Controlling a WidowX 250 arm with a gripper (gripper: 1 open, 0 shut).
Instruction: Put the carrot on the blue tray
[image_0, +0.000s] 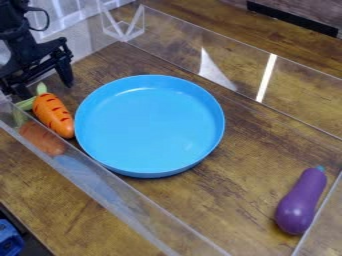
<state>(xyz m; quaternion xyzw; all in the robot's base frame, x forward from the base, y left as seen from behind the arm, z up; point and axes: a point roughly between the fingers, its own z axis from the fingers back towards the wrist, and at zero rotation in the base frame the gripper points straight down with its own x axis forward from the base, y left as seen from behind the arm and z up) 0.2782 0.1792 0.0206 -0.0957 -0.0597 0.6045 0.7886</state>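
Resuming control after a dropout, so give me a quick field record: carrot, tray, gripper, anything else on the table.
carrot: lying on the wooden table, just left of the blue tray, not on it
blue tray: centre of the table, nothing in it
gripper: open, pointing down, just above the carrot's leafy end, holding nothing
eggplant: purple, near the right edge, well apart from the tray
task state: carrot not yet picked up

Purple eggplant lying on wooden table, clear walls
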